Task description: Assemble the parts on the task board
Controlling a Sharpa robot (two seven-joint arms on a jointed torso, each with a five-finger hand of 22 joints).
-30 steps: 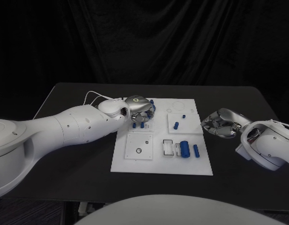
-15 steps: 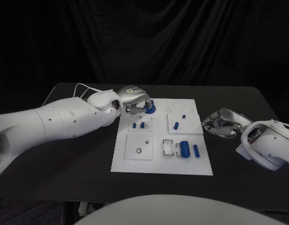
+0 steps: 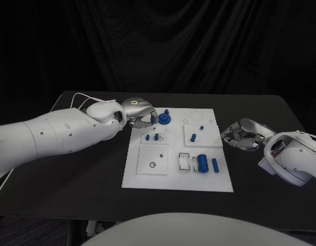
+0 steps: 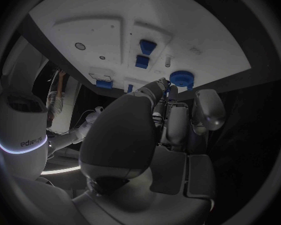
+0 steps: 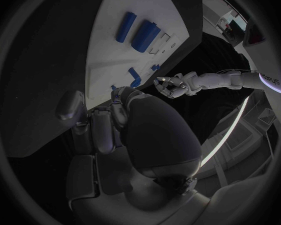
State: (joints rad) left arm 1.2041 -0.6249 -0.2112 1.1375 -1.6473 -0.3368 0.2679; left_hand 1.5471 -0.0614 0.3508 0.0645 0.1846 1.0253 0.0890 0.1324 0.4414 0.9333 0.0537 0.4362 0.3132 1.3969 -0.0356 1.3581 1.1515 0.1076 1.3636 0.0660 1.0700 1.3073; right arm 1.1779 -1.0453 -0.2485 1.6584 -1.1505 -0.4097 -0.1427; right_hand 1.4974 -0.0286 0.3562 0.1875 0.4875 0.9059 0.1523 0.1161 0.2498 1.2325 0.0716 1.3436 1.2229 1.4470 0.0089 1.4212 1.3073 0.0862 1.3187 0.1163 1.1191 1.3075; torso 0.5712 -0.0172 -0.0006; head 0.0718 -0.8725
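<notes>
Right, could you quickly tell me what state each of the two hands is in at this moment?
Left hand: holds a round blue part at its fingertips, above the task board's far end.
Right hand: fingers curled in, holding nothing, beside the board.

Two glossy white arms with rounded shells, left arm [image 3: 47,136] dotted with small dark screws, thin white cable [image 3: 80,98] looping at its wrist, silver many-fingered left hand [image 3: 139,113] bearing a green ring light, silver right hand [image 3: 243,134] at right of frame

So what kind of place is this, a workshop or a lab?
Probably a robotics lab test cell: a black table against black curtains, with a white task board of small blue parts between two robot hands.
</notes>
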